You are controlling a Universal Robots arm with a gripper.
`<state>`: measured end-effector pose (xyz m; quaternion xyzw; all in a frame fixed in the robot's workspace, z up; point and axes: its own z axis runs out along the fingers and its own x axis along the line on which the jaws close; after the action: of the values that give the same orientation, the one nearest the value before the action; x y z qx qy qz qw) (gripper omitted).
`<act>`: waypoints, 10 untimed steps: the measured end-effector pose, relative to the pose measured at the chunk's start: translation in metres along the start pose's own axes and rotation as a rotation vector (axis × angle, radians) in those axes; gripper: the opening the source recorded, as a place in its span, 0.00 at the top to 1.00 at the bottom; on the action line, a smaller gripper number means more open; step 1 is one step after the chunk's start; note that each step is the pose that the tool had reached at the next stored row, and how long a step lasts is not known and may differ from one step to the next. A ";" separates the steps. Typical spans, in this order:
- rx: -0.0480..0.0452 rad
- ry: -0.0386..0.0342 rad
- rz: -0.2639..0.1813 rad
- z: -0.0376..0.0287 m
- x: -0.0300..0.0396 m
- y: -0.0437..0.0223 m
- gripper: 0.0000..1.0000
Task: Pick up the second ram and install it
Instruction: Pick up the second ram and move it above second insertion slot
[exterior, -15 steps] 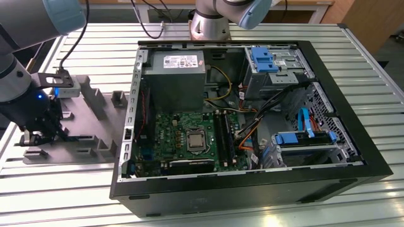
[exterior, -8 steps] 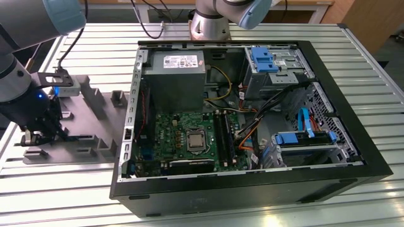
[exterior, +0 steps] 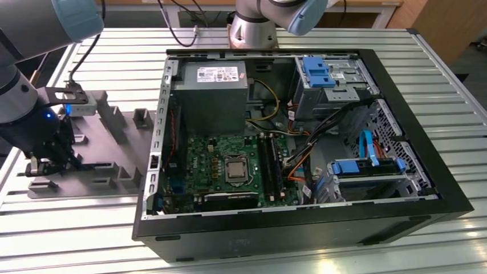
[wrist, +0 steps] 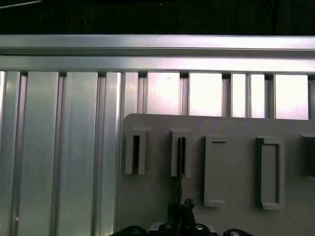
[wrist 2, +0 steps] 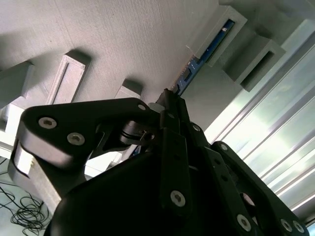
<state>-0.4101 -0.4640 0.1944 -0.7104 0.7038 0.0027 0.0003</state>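
Observation:
The second ram (wrist 2: 203,53) is a thin blue-green stick standing on edge in a slot of the grey holder block (exterior: 114,137), at the exterior view's left. In the first wrist view the ram (wrist: 180,164) shows edge-on, running from its slot down to my gripper (wrist: 181,209). My gripper (exterior: 47,165) is lowered onto the block, and its fingertips (wrist 2: 170,98) meet at the near end of the stick, shut on it. The ram still sits in the holder. The black memory slots (exterior: 268,162) lie on the green motherboard (exterior: 205,165) inside the open computer case.
The open black computer case (exterior: 426,205) takes up the middle and right of the slatted metal table (exterior: 76,228). Inside are a grey power supply (exterior: 209,94), blue drive bays (exterior: 320,71) and loose cables. The holder block has several other raised slots (wrist: 268,169).

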 end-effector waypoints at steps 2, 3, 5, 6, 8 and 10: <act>-0.0001 0.0001 -0.004 0.0000 0.0000 0.0000 0.86; 0.0000 0.0000 -0.004 0.0000 0.0000 0.0000 0.86; -0.0001 0.0000 -0.004 0.0000 0.0000 0.0000 0.86; -0.0001 0.0000 -0.004 0.0000 0.0000 0.0000 0.86; -0.0001 0.0000 -0.004 0.0000 0.0000 0.0000 0.86; 0.0003 -0.0002 -0.004 -0.0006 0.0000 -0.0001 0.86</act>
<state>-0.4101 -0.4639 0.1951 -0.7120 0.7022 0.0027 0.0005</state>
